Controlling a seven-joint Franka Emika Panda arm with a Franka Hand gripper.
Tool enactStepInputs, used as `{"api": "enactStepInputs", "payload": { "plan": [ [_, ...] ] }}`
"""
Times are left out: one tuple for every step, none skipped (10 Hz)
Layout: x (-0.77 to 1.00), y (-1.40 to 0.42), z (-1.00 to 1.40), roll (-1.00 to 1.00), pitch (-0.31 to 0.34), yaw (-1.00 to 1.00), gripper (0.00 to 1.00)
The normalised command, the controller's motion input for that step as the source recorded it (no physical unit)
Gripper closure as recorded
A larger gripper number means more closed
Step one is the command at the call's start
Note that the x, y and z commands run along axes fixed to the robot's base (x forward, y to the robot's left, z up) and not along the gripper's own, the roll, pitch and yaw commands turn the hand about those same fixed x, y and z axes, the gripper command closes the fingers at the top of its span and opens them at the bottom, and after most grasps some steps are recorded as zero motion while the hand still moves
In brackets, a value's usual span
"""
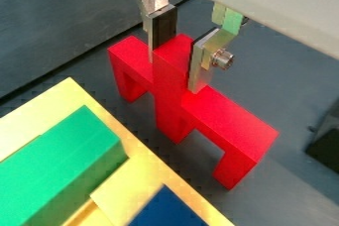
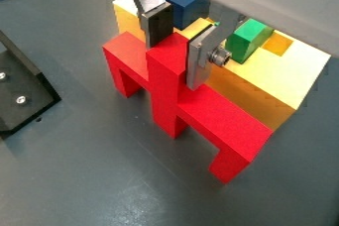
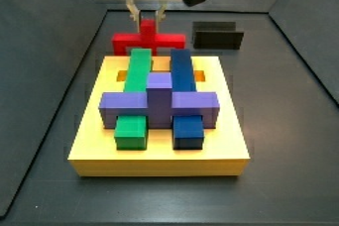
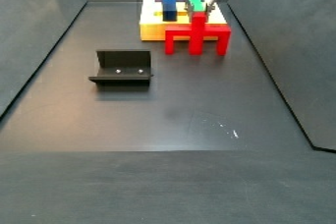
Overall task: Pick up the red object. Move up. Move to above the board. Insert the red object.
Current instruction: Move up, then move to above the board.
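Note:
The red object (image 1: 228,123) stands on the dark floor just beyond the far edge of the board (image 1: 54,111); it shows in both wrist views (image 2: 219,121) and both side views (image 3: 149,42) (image 4: 197,39). My gripper (image 1: 183,61) is straight above it, its two fingers pressed to either side of the central stem, shut on it; it also shows in the other wrist view (image 2: 176,59). In a side view the gripper (image 3: 146,20) reaches down onto the piece. The yellow board (image 3: 159,156) bears green (image 3: 138,71), blue (image 3: 181,71) and purple (image 3: 159,99) blocks.
The fixture (image 4: 121,69) stands on the floor away from the board, also seen in a wrist view (image 2: 20,86) and a side view (image 3: 219,37). Dark walls bound the floor in both side views.

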Motion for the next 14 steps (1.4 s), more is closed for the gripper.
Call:
{"api": "enactStepInputs", "payload": {
  "plan": [
    [-0.05,0.0,0.8,0.0,0.026,0.02,1.0],
    [-0.07,-0.01,0.67,-0.01,0.043,0.02,1.0],
    [-0.01,0.0,0.2,-0.07,0.024,0.0,1.0],
    [0.0,0.0,1.4,0.0,0.0,0.0,1.0],
    [-0.01,0.0,1.4,0.02,0.01,0.0,1.0],
    [-0.06,-0.01,1.4,-0.01,0.031,0.0,1.0],
    [0.01,0.01,1.4,-0.04,0.011,-0.01,1.0],
    [0.05,0.0,0.87,-0.03,0.066,-0.01,1.0],
    [0.04,0.0,0.53,-0.03,0.099,-0.01,1.0],
    [0.04,0.01,0.21,-0.04,0.068,-0.01,1.0],
    [0.4,-1.4,0.41,-0.11,0.251,-0.07,1.0],
    [0.4,-1.4,0.37,-0.05,0.268,-0.06,1.0],
    [0.46,-1.4,0.36,0.02,0.29,-0.01,1.0],
    [0.56,-1.4,0.35,0.0,0.271,-0.01,1.0]
  ]
}}
